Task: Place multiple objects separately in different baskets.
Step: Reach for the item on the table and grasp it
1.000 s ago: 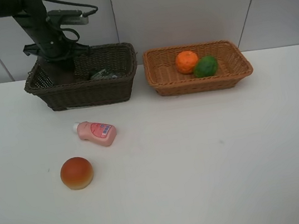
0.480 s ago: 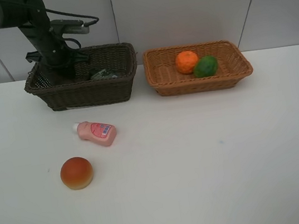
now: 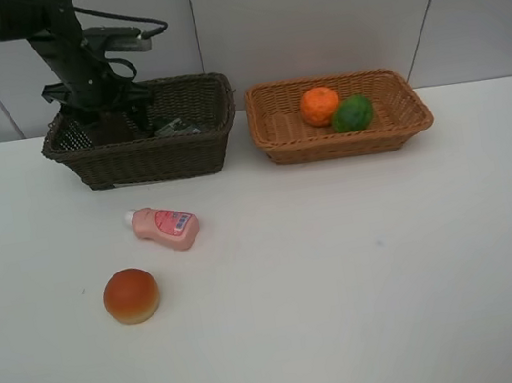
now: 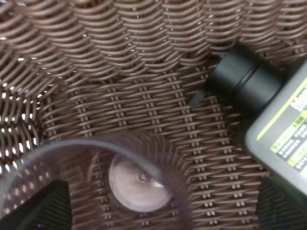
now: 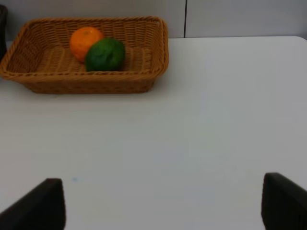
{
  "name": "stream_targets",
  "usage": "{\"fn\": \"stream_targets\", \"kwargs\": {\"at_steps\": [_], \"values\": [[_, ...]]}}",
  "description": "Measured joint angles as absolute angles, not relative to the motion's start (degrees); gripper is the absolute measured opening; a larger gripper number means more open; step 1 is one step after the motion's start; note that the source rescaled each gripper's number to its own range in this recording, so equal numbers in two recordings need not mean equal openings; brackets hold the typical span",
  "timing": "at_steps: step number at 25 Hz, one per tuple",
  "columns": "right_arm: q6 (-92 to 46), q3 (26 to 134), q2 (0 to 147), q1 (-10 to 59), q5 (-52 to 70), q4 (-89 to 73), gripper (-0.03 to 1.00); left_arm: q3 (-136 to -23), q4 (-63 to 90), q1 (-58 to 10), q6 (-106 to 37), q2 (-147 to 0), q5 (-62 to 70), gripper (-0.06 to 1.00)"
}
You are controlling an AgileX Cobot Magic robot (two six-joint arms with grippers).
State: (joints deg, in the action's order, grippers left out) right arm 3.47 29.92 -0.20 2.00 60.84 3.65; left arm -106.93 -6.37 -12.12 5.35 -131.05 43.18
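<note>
Parting the fingers of the left gripper [image 4: 158, 211] over the last second and leaning the left arm [image 3: 60, 42] a touch differently above the dark brown basket [image 3: 150, 157], while leaving everything else lying as before. Reaching down now into the left end of that basket with both dark fingers [image 4: 36, 208] spread wide, gripping nothing. Looking straight down into the translucent mauve cup [image 4: 139, 181], standing upright on the wicker floor between the fingers. Clearing it well on one side; too blurred on the other to tell touching from apart. Sharing the basket floor with the dark flat pump bottle [image 4: 280, 129], lying just beside the cup with its black cap toward the wall.

Showing the orange [image 3: 320, 105] and the green lime-like fruit [image 3: 351, 114] touching each other in the light orange-tan basket [image 3: 345, 144], just right of the dark one. Showing the pink white-capped bottle [image 3: 165, 227] lying on its side on the white table [image 3: 366, 281] in front of the dark basket, and the red-orange peach-like fruit [image 3: 131, 295] near it, closer to the camera.

Hovering the right gripper [image 5: 160, 206] over the table, fingers wide apart and empty, facing the light basket.
</note>
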Motion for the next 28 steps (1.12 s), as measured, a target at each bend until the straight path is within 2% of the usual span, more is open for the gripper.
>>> {"fn": "stream_targets", "kwargs": {"at_steps": [6,13,21,28], "values": [[3.47,29.92,-0.2,2.0,60.84,3.65,0.63,-106.93,-6.31,-12.61,2.14,-126.99,48.49,1.0],[3.47,29.92,-0.2,2.0,60.84,3.65,0.63,-106.93,-6.09,-16.16,-4.65,-121.04,56.64,1.0],[3.47,29.92,-0.2,2.0,60.84,3.65,0.63,-107.04,-6.33,-23.22,-18.25,-117.7,68.13,1.0],[3.47,29.87,-0.2,2.0,60.84,3.65,0.63,-106.35,-6.33,-30.09,-31.91,-117.63,68.37,1.0]]}}
